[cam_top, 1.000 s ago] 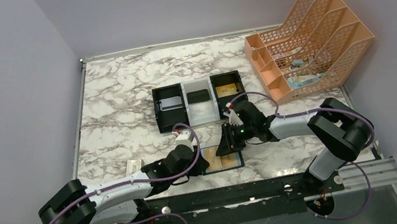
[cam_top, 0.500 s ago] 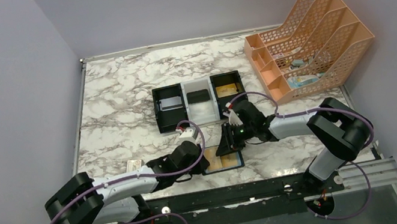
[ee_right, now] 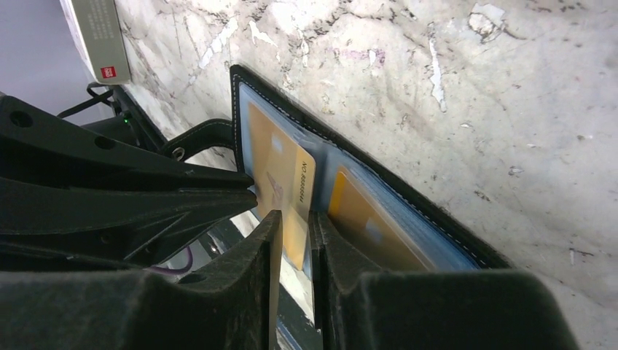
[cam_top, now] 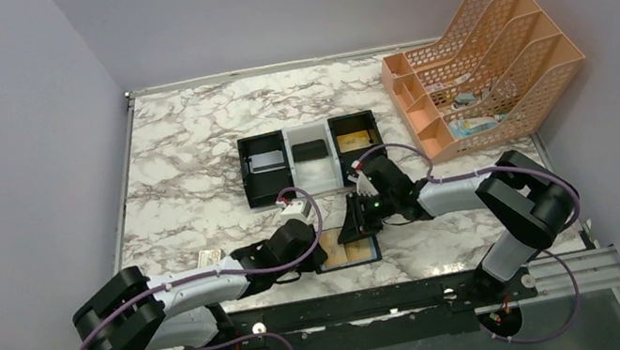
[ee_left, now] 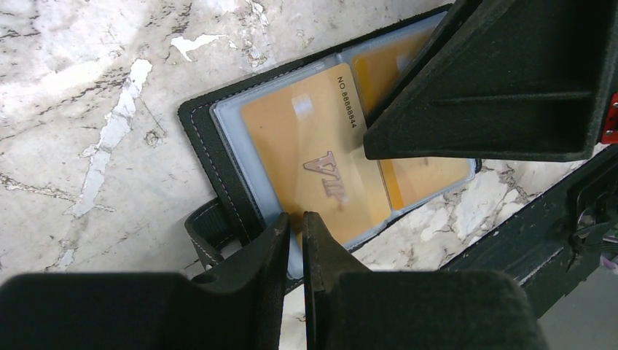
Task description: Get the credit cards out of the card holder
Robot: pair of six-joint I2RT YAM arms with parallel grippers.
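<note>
Item: card holder (ee_left: 208, 138), laid open on bench (cam_top: 189, 157), near edge clenched by left pincer (ee_left: 295, 220) as anchor | gold card (ee_left: 306, 146), partly out, gripped by right pincer (ee_right: 295, 219) for withdrawal

A marbled surface (cam_top: 189, 157) carries a three-compartment tray (cam_top: 316, 177), black, white and black, near its middle. A peach file rack (cam_top: 482, 60) with latticed walls stands at the far right corner. A small white box (cam_top: 209, 258) with a red mark lies near the front left edge.

Marble table (cam_top: 188, 148), card holder (ee_left: 204, 142), tray (cam_top: 316, 177), orange rack (cam_top: 482, 60)
</note>
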